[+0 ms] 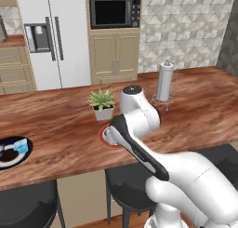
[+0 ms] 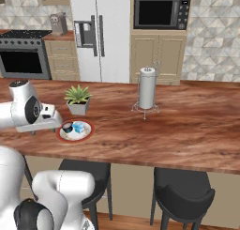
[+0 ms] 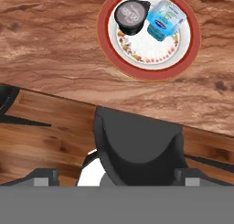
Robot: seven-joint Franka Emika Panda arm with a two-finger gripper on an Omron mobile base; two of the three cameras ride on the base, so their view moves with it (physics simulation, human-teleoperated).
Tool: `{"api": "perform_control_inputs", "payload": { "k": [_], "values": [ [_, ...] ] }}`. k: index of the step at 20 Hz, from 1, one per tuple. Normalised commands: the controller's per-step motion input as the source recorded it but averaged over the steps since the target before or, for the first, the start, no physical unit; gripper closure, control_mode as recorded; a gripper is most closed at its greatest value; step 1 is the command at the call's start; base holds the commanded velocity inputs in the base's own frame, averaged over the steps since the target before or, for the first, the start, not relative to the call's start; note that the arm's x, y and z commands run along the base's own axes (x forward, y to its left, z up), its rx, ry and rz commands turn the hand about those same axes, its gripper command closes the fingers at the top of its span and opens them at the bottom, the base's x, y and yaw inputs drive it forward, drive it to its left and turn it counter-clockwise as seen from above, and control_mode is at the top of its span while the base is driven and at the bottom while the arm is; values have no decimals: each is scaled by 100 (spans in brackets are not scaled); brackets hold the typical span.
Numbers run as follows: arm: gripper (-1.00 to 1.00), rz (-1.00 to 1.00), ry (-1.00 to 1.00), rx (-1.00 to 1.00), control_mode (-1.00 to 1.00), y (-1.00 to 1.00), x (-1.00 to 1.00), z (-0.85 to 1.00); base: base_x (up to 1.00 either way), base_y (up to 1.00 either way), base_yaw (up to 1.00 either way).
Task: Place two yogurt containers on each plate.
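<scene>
The red-rimmed plate [image 3: 104, 35] lies on the wooden counter near its front edge. It carries a dark round yogurt cup [image 3: 131, 16] and a light blue squarish one [image 3: 165, 19], touching side by side. The same plate [image 2: 86, 136] shows just right of my hand [image 2: 44, 122]. My gripper [image 3: 116, 177] is open and holds nothing, hovering high above the counter's front edge, back from the plate. The navy plate [image 1: 18, 160] sits far left with a light blue cup [image 1: 21, 146] and a dark cup [image 1: 2, 152] on it.
A potted plant [image 1: 102, 103] stands just behind the red plate, and a paper towel holder [image 1: 163, 80] further right. Dark stools [image 3: 137, 145] sit below the counter edge. A fridge and microwave cabinet line the back wall.
</scene>
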Motion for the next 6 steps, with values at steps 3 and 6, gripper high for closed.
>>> {"api": "perform_control_inputs", "payload": {
  "k": [3,6],
  "values": [
    [-100,0,-7,0,-100,11,-4,30,0,0,0],
    [-100,0,0,-5,-100,39,0,39,0,0,0]
  ]
}}
